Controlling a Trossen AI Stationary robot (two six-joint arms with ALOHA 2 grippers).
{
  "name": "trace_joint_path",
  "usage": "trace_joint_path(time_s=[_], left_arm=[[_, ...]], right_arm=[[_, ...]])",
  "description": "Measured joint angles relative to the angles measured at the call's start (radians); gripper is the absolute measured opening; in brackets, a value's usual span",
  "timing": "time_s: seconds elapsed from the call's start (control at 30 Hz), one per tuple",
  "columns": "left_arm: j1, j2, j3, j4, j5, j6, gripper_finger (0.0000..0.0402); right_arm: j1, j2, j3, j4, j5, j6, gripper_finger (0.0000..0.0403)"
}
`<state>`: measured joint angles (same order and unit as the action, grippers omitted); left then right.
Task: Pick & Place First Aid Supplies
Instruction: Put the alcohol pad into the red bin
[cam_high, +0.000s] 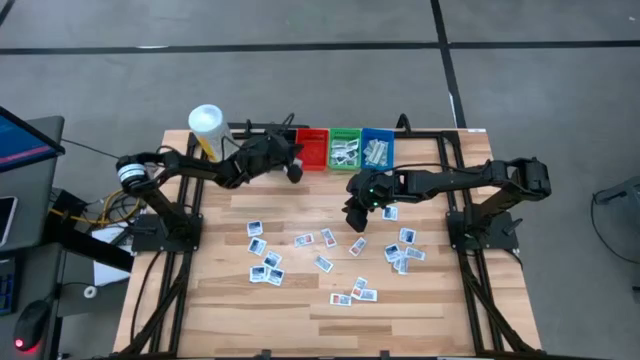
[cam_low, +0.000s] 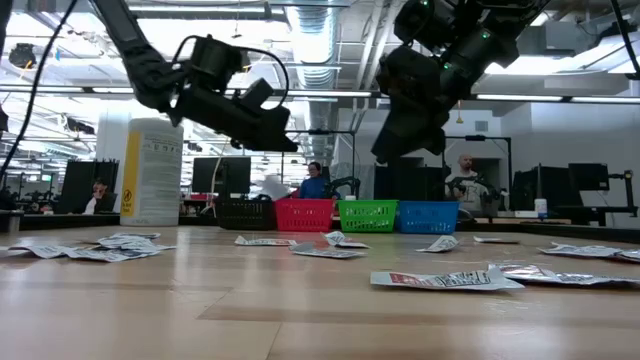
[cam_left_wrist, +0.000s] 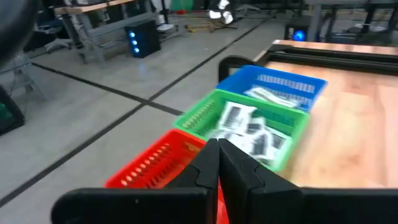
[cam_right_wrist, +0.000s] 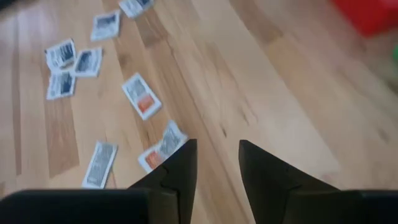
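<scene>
Right gripper (cam_right_wrist: 214, 163), fingers parted and empty, hovers above scattered first aid packets (cam_high: 265, 262) on the table (cam_high: 420, 300) (likely lining up a pick), while left gripper (cam_left_wrist: 219, 163), fingers pressed together, moves near the red bin (cam_left_wrist: 155, 163).

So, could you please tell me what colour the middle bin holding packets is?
Green bin, clearest in the left wrist view.

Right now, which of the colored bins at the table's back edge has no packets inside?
The red bin: its floor is bare, while the green bin and blue bin beside it both hold white packets.
</scene>
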<state>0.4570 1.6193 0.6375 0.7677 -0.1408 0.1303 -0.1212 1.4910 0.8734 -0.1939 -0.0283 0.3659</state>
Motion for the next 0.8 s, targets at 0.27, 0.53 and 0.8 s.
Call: trace_joint_path(time_s=[0.27, 0.53, 0.8], left_arm=[[0.088, 0.075, 0.108, -0.005, 0.126, -0.003, 0.0010], [0.076, -0.009, 0.112, -0.184, 0.153, -0.006, 0.0008], [-0.008, -0.181, 0.033, -0.449, 0.301, 0.095, 0.0009]], right_arm=[[0.002, 0.000, 0.000, -0.038, -0.051, 0.029, 0.0107], [-0.010, 0.000, 0.000, -0.024, -0.052, 0.043, 0.0107], [-0.020, 0.000, 0.000, 0.014, -0.010, -0.031, 0.0107]])
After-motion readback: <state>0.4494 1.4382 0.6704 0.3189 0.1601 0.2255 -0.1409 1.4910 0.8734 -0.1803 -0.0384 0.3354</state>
